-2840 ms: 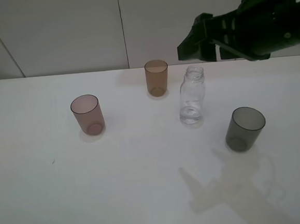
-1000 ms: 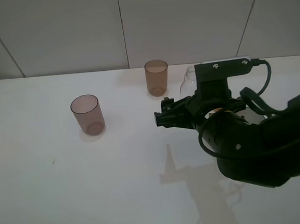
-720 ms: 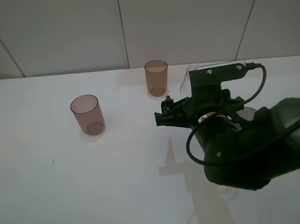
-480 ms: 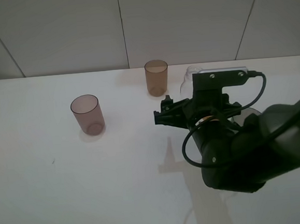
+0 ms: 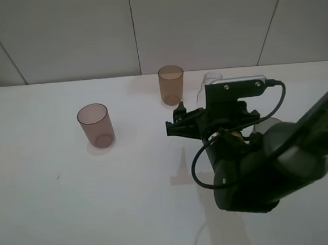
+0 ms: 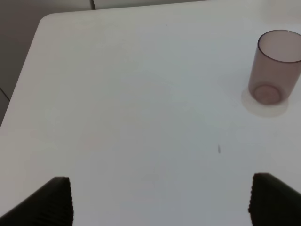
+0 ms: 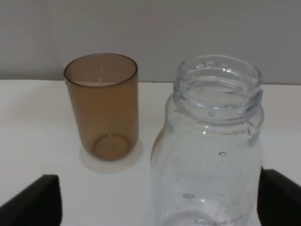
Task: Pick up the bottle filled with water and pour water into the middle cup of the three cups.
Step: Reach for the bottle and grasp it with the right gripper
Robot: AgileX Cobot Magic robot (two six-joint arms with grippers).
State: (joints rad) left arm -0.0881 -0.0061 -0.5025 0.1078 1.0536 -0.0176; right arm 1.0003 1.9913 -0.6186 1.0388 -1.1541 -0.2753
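The clear uncapped bottle stands upright on the white table. In the exterior view only its neck shows above my right arm. My right gripper is open, with the bottle between its two fingers and nearer one of them. One dark finger shows in the exterior view. The amber-brown middle cup stands upright just beyond the bottle and also shows in the right wrist view. My left gripper is open and empty above bare table.
The mauve-pink cup stands at the left and also shows in the left wrist view. The dark grey cup is hidden behind my right arm. A white wall runs behind the table's far edge.
My right arm has come down from the upper right to table height and closed in on the bottle, which now hides behind it along with the grey cup. The cups have not moved.
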